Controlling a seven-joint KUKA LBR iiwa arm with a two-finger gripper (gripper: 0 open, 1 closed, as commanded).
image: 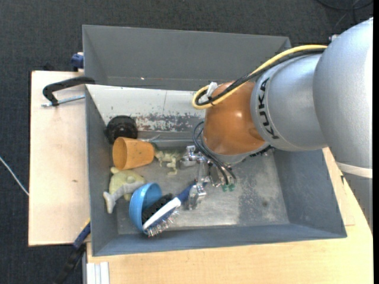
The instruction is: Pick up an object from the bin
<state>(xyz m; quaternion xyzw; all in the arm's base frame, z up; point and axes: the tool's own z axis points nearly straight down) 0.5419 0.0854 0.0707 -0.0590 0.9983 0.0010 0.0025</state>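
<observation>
Camera view looks down into the grey metal bin (177,58), and the arm (296,105) enters over the right wall of the bin, with its orange cover (231,123) and a yellow cable (266,67) at the wrist. Under the cover the gripper (201,188) stands low above the middle of the bin floor. Whether it is open or closed, I cannot tell, because its metal parts overlap each other. The thing nearest to the gripper is a brush (163,210) with a white handle and dark bristles; it lies slanted toward the bin's front left corner, and the upper end of its handle is just beside the gripper tip. The brush rests against a blue bowl (141,201), which is tipped on its side near the same corner. A pale yellow toy fish (121,185) lies close to the left wall, touching the bowl. Further back an orange cup (133,152) lies on its side, and a black round thing (121,128) sits behind it. A small pale figure (169,161) lies between the cup and the gripper.
</observation>
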